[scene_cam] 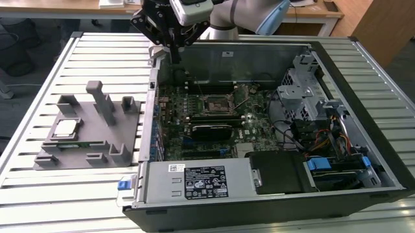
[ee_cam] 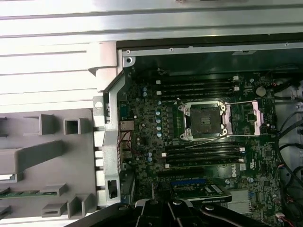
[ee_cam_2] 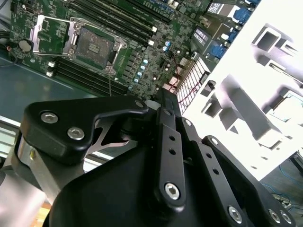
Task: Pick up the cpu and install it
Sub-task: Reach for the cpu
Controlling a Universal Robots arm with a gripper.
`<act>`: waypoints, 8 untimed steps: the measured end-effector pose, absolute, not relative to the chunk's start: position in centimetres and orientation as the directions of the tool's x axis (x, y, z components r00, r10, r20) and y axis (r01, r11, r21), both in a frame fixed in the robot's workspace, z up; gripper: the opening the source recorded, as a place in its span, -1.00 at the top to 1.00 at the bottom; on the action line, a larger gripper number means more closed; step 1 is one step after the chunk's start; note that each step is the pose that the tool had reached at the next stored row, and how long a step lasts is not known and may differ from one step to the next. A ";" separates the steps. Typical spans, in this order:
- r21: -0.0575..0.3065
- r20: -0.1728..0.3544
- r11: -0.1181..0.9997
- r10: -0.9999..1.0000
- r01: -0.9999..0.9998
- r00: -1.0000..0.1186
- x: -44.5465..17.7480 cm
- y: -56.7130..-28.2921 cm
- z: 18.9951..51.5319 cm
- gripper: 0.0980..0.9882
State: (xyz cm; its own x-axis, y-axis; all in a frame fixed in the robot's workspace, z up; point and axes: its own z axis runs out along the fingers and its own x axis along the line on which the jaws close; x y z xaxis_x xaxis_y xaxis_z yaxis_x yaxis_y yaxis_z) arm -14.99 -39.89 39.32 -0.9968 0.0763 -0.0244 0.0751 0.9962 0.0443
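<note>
The cpu [scene_cam: 65, 127], a small silvery square chip, lies in a pocket of the grey holder block [scene_cam: 97, 121] on the exterior view's left, outside the computer case. In the second wrist view the cpu [ee_cam_2: 286, 106] sits in the pale holder's square recess. My gripper [scene_cam: 176, 57] hangs above the case's back left corner, well away from the cpu, shut with nothing in it. The black socket [scene_cam: 217, 103] on the motherboard stands open with its metal frame lifted; both wrist views show the socket [ee_cam_2: 94, 45] [ee_cam: 204, 118] bare.
A long green memory stick [scene_cam: 71, 144] lies in the holder below the cpu. The open case [scene_cam: 363, 97] holds a drive cage, cables and a power supply [scene_cam: 201, 179]. Upright posts [scene_cam: 97, 99] rise from the holder. Slatted metal table [scene_cam: 77, 194] all around.
</note>
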 end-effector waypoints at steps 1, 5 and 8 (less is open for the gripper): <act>0.044 -0.024 0.996 0.076 0.075 -0.997 -15.1 -39.9 39.3 0.98; 0.044 -0.025 0.996 0.076 0.075 -0.997 -15.3 -39.9 39.3 0.98; 0.044 -0.024 0.996 0.076 0.075 -0.997 -15.5 -39.9 39.3 0.98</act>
State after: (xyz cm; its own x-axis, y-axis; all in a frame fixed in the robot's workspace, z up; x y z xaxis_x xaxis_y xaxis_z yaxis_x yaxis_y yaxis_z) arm -15.45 -39.89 39.30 -0.9968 0.0763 -0.0245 0.0751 0.9962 0.0444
